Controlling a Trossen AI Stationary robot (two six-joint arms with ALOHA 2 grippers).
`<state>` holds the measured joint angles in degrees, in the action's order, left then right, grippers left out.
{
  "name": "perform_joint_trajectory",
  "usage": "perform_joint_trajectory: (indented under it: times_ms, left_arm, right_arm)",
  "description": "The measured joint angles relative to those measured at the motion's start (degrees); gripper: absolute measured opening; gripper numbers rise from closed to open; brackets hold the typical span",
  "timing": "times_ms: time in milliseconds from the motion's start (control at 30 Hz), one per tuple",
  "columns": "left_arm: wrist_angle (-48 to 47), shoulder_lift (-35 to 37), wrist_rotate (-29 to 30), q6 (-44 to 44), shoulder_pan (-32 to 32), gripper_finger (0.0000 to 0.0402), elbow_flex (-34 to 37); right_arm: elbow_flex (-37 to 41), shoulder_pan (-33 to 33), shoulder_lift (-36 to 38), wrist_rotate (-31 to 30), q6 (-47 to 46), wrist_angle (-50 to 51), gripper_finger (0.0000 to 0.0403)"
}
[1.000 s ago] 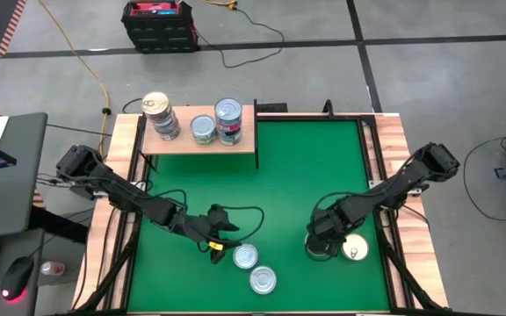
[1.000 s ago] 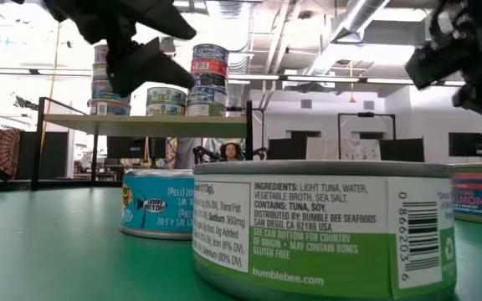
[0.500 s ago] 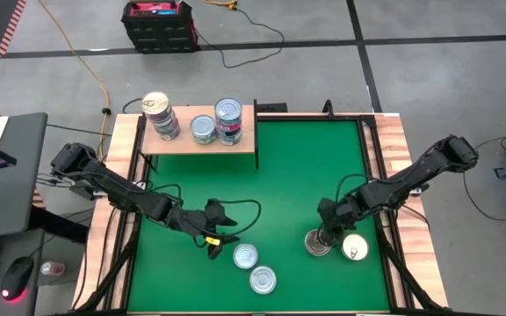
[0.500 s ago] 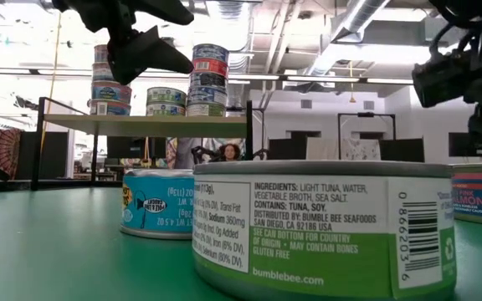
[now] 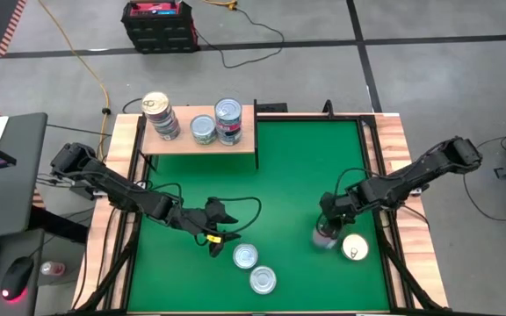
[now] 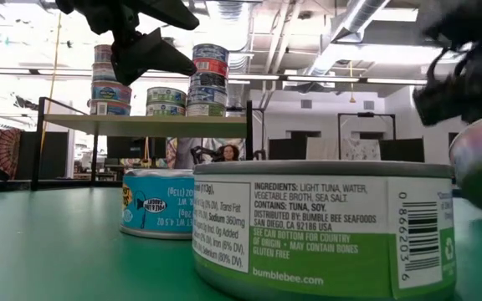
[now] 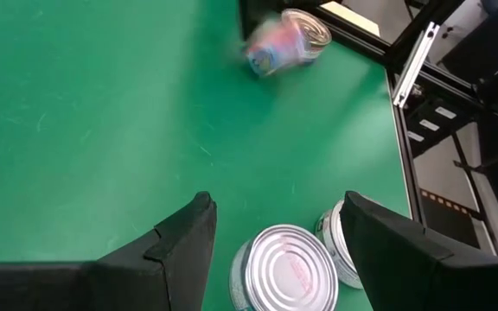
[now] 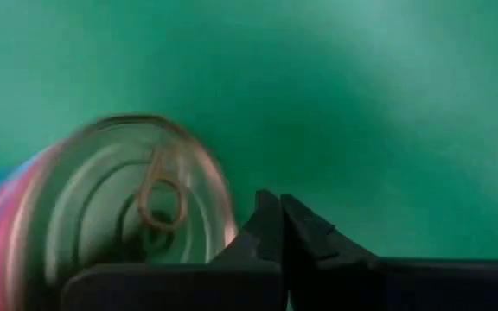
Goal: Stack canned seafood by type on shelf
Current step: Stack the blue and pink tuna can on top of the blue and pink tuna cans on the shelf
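The green mat (image 5: 306,175) carries the shelf (image 5: 202,140) at its far-left corner, holding three stacks of tins (image 5: 216,122). Near the front edge, the left gripper (image 5: 220,230), fingers spread and empty, hovers beside two silver-lidded tins (image 5: 246,256). Only the low view reads "Bumble Bee" (image 6: 287,274). The right gripper (image 8: 279,226), fingers closed together, holds nothing; a pink-labelled tin (image 8: 102,216) lies tipped beside it.

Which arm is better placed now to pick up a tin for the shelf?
Left. The left gripper is open and hangs close by an upright silver-lid tin. The right gripper is shut on nothing, with a tipped tin beside it.
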<state>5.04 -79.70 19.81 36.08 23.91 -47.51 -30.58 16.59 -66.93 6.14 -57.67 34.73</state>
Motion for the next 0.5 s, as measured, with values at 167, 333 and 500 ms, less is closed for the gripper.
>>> perform_joint_trajectory:
  times_ms: [167,333,500]
  left_arm:
    - [0.07,0.00,0.02,-0.02,-0.75,0.0236,0.00]
    - [0.04,0.00,-0.02,-0.02,-1.26,0.0236,0.00]
    - [0.04,0.00,-0.02,0.02,-1.29,0.0236,0.00]
  right_arm:
    - [-0.08,-6.93,3.20,-0.54,4.53,4.03,0.0015]
    - [-0.81,-14.22,7.77,-1.32,8.63,9.40,0.0059]
    - [-5.96,-17.35,11.45,-1.62,16.56,14.20,0.0075]
